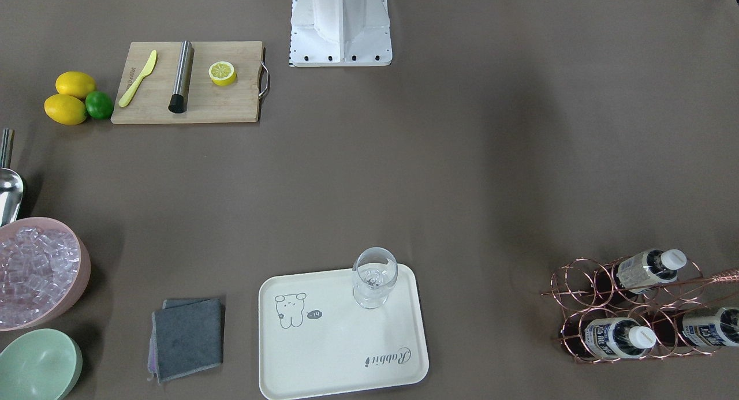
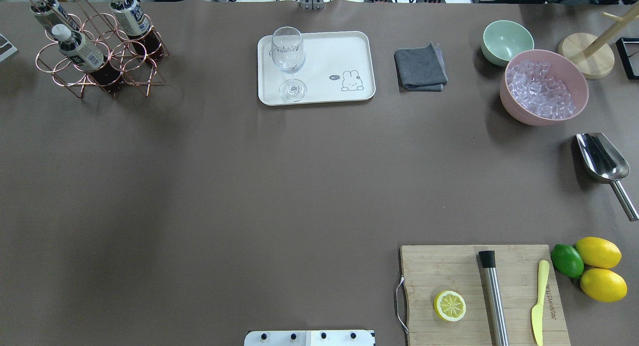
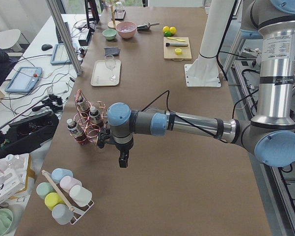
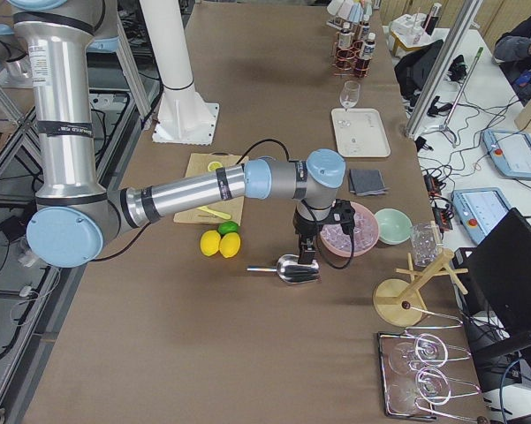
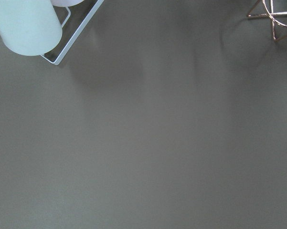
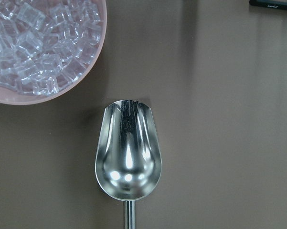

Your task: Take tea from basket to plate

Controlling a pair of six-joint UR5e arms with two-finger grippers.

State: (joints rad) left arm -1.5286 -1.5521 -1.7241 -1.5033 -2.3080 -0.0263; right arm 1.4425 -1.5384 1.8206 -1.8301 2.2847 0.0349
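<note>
Three tea bottles (image 2: 80,49) with white caps lie in a copper wire basket (image 2: 100,61) at the table's far left corner; they also show in the front view (image 1: 618,336). The cream plate (image 2: 324,56) with a bear drawing lies at the far middle, with a clear glass (image 2: 288,61) standing on it. My left gripper (image 3: 123,160) hangs over the table beside the basket (image 3: 88,125), apart from it; I cannot tell whether it is open or shut. My right gripper (image 4: 307,256) hangs above a metal scoop (image 6: 128,152); I cannot tell its state either.
A pink ice bowl (image 2: 544,86), a mint bowl (image 2: 506,41) and a grey cloth (image 2: 420,67) are at the far right. A cutting board (image 2: 479,291) with a lemon half, muddler and knife is near right, with lemons and a lime beside it. A cup rack (image 3: 64,194) is past the basket.
</note>
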